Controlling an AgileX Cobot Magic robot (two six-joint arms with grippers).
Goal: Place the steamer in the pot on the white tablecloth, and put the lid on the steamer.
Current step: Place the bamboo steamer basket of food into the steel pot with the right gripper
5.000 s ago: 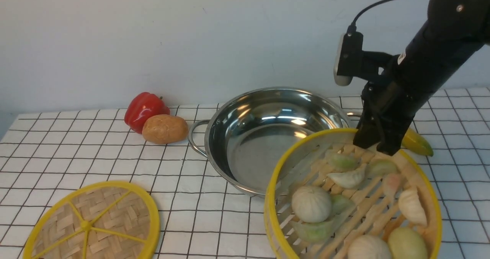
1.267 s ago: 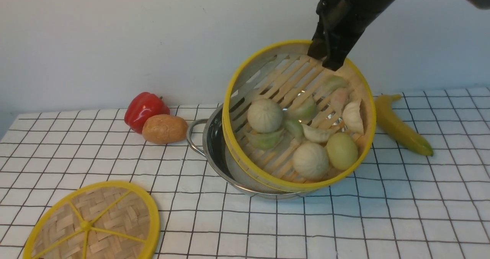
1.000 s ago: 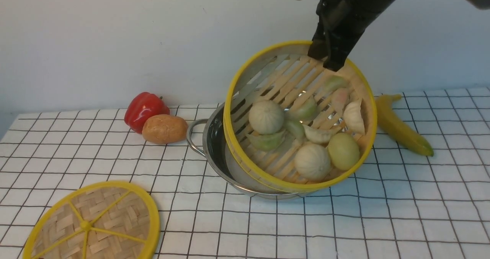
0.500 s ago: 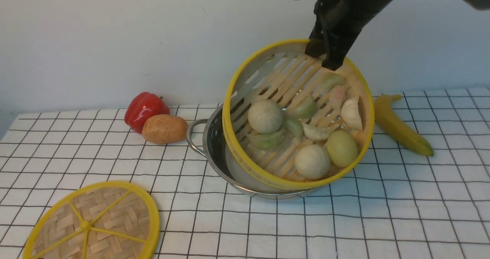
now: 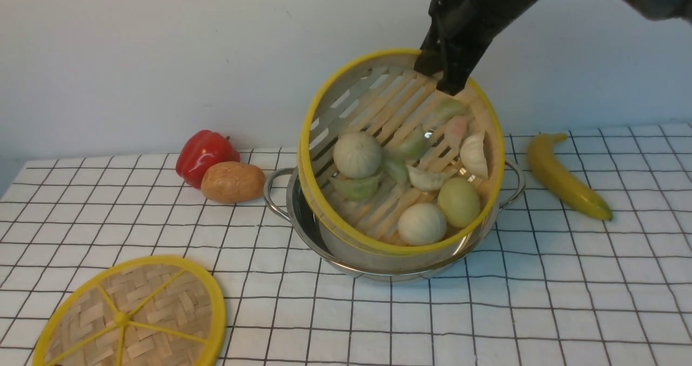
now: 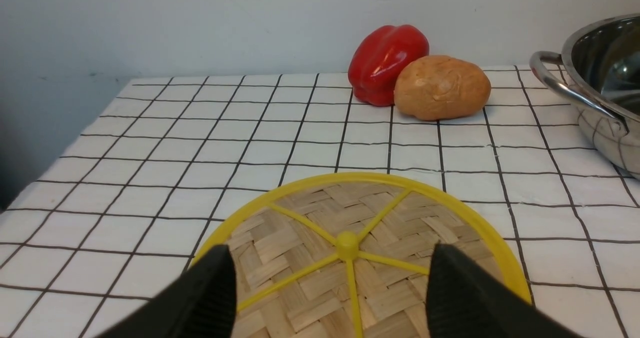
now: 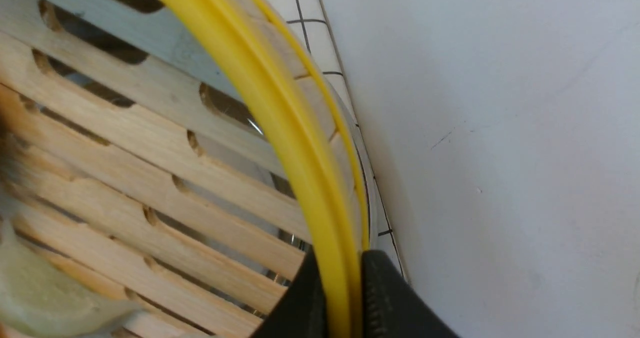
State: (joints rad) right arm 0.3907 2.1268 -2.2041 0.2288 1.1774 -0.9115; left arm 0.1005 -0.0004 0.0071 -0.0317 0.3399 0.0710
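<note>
The right gripper has carried the steamer leftward and higher over the last 0.5 second. It is clenched on the far yellow rim alone, so the steamer hangs tilted, its near edge seemingly inside the pot, mid-rear on the white tablecloth. The left gripper, spread wide, waits over the lid at the near-left corner, ready for step 2.

Bright, even light; the steamer blurs close-up.
</note>
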